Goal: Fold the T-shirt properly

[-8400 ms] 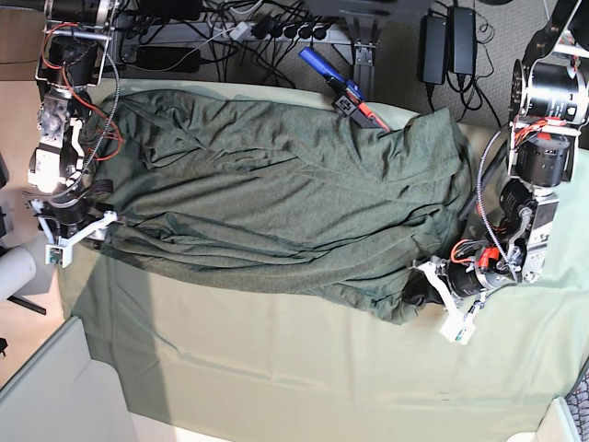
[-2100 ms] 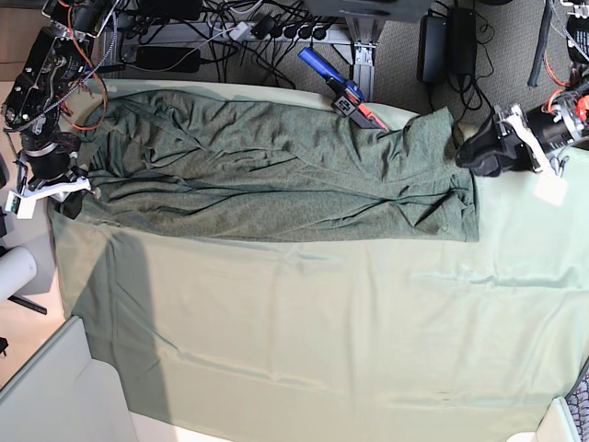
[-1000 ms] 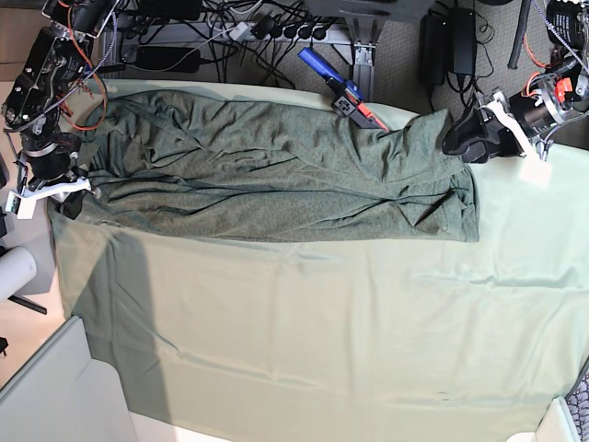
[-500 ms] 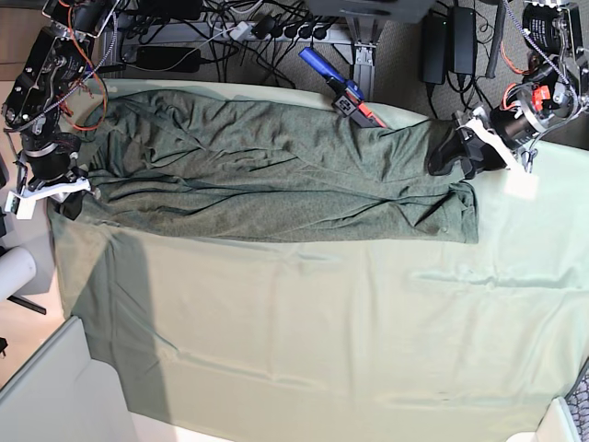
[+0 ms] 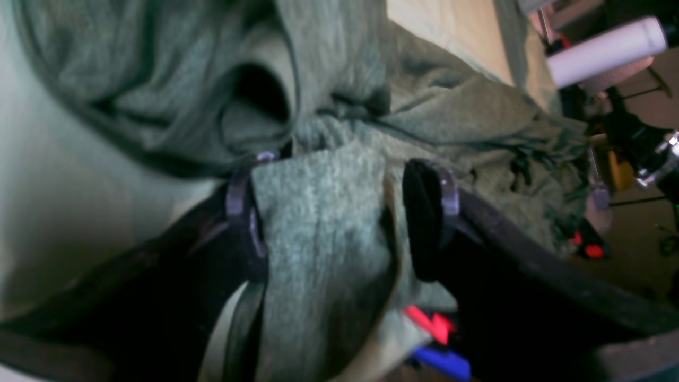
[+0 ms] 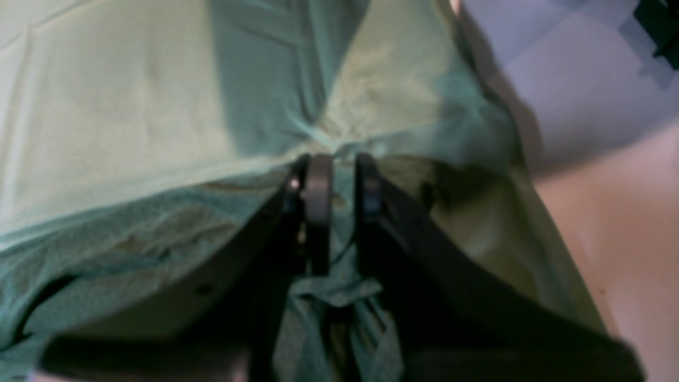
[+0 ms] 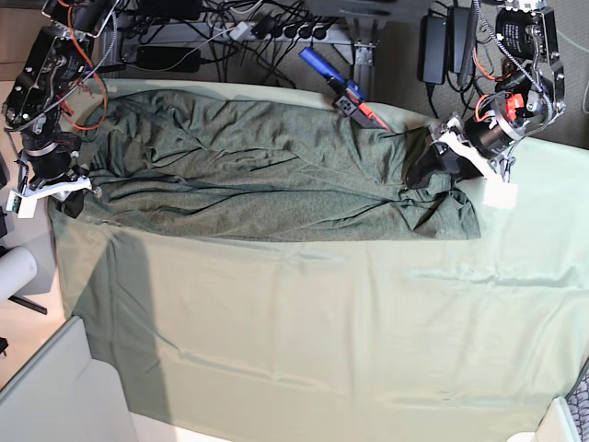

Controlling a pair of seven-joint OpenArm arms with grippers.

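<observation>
Since earlier, left end effector (image 7: 425, 166) moves onto the T-shirt (image 7: 267, 175), jaws wide astride its edge; right end effector (image 7: 69, 189) pinches the opposite end.

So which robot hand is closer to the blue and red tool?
Left. The left gripper sits just beside the blue and red tool; the right gripper is across the T-shirt.

Both arms are black and bare-metal, strung with red and white cables. The left gripper (image 7: 425, 166) has 2 black fingers (image 5: 424, 228); white printed brackets sit at both wrists.
</observation>
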